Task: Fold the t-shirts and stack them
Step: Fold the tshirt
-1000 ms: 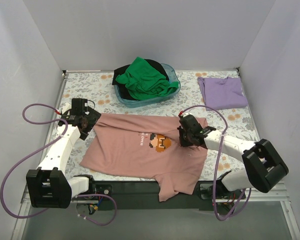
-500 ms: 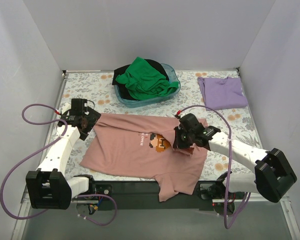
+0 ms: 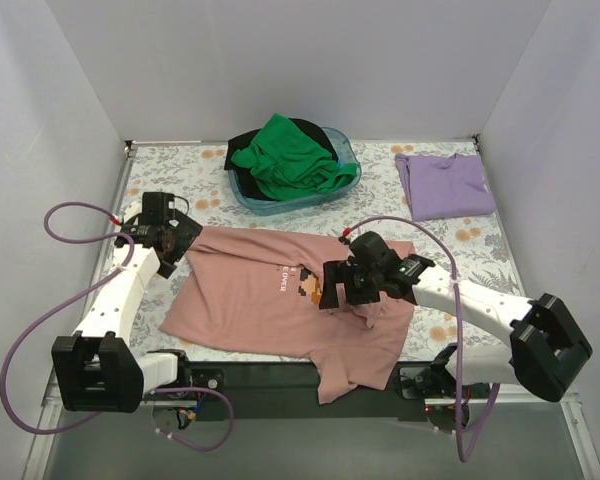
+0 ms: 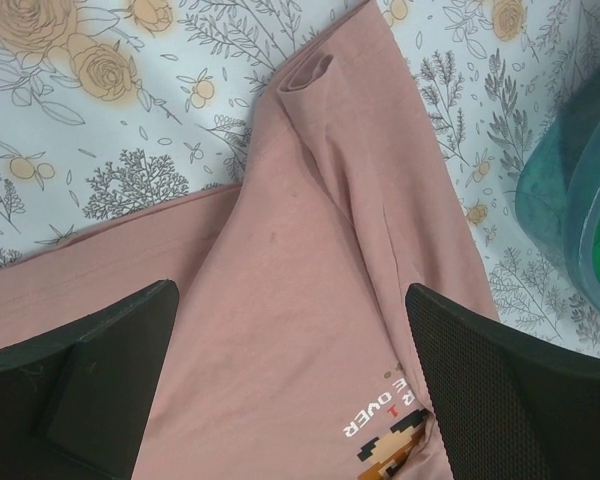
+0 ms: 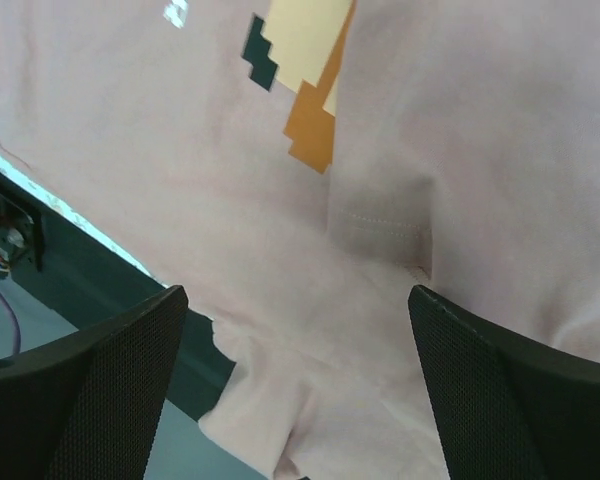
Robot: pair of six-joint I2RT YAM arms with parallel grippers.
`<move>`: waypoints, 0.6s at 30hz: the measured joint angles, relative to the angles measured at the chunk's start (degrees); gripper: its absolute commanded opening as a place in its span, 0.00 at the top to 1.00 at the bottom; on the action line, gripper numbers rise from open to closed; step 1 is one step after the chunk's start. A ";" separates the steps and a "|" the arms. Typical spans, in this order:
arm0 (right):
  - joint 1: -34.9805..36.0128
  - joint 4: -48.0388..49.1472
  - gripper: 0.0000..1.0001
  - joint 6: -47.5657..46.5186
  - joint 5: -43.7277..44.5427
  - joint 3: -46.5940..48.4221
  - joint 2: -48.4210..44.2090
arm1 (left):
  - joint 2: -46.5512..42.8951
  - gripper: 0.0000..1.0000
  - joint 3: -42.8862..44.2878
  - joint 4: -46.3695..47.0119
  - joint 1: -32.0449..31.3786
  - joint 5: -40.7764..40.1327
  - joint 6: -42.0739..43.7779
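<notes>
A dusty pink t-shirt (image 3: pixel 260 305) with a pixel chest graphic (image 3: pixel 310 287) lies spread across the middle of the floral table. One of its sleeves hangs over the near edge. My right gripper (image 3: pixel 337 286) hovers open just above the shirt beside the graphic, nothing between its fingers; in its wrist view the pink cloth (image 5: pixel 460 130) fills the gap of the gripper (image 5: pixel 300 400). My left gripper (image 3: pixel 170 240) stands open over the shirt's upper left corner, above the pink fabric (image 4: pixel 300 250), empty (image 4: pixel 290 390). A folded lavender t-shirt (image 3: pixel 445 185) lies at the back right.
A blue basin (image 3: pixel 346 183) at the back centre holds a crumpled green t-shirt (image 3: pixel 290 160) on top of a black one (image 3: pixel 244 143). The dark front rail (image 3: pixel 260 380) runs along the near edge, under the hanging sleeve. Grey walls close in the table on three sides.
My right gripper has moved left across the pink t-shirt toward the graphic and gone from shut to open, letting go of the cloth. The left arm has barely moved.
</notes>
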 measured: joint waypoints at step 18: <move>-29.81 -1.53 0.06 -11.34 3.69 7.54 9.97 | 25.86 0.02 8.15 11.93 -0.04 14.53 7.98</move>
